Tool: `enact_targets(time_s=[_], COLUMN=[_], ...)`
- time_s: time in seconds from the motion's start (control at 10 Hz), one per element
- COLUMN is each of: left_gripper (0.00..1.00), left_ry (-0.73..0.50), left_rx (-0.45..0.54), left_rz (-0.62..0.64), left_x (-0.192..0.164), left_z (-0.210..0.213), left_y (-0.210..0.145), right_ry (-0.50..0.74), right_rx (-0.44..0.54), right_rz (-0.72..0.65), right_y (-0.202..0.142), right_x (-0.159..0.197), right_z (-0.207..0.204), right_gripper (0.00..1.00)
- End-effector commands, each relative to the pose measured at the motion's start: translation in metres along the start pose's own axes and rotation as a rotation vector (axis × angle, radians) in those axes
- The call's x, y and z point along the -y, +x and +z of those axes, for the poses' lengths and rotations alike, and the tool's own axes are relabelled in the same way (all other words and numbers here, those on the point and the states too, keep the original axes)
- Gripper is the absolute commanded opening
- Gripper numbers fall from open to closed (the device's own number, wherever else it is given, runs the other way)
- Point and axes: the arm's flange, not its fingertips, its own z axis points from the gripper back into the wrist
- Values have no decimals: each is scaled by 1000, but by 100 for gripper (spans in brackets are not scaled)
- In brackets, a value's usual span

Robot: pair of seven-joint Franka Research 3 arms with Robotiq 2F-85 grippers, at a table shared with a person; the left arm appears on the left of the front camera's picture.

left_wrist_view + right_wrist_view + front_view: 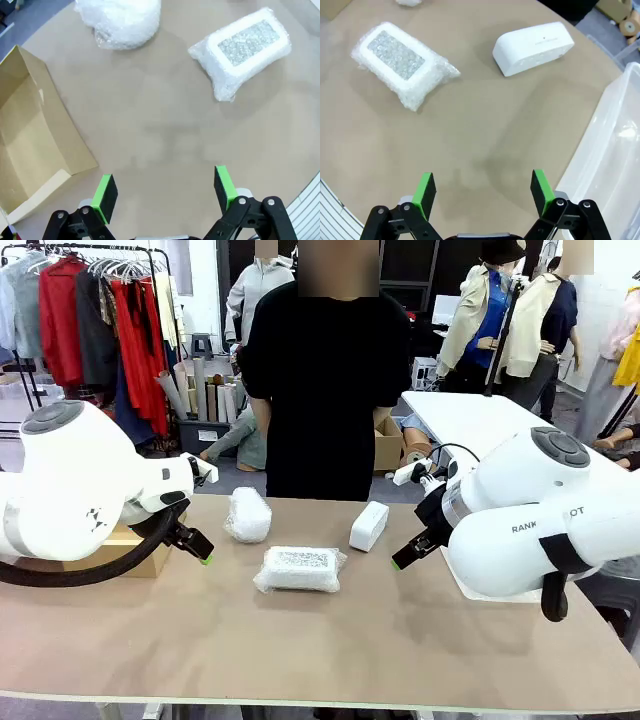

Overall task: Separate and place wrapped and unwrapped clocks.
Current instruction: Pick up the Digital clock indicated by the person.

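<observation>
Left gripper (167, 192) hangs spread wide and empty over the bare table (300, 650), low in its wrist view; right gripper (482, 192) is just as spread and empty at the bottom of its own view. All three clocks lie loose mid-table in the front view: round bundle (248, 515) upper left of centre, flat bundle (298, 569) below it at centre, bare clock (368, 526) to the upper right, all apart from one another. Sorting seems not yet begun. The likely plan is one side per kind, with the cardboard box (30, 145) at the left edge and the clear bin (615, 150) at the right edge as the probable drop spots, though which kind goes where cannot be told. For a clean pick, the right gripper should square up across the bare clock's narrow sides and come straight down; the bundles' crinkly film looks slippery, so the jaws should close on the body, not on loose wrap. Writing: "RANK" and "OT" show on the right arm (530, 530), the rest hidden; the flat bundle's speckled label (396, 48) and a tiny mark on the bare clock cannot be read.
</observation>
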Motion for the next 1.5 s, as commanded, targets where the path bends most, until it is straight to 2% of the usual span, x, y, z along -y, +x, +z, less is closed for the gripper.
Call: enact_targets(time_s=[0.0,1.4], left_gripper=[100,100], left_ry=[1,1], left_rx=[1,1], left_rz=[2,2], left_x=[-1,-1], left_z=[0,0], left_y=[0,0], right_ry=[-1,-1], right_rx=[3,3], right_rz=[-2,-2], right_y=[0,0], right_x=[1,1], right_z=[0,0], right_gripper=[100,100])
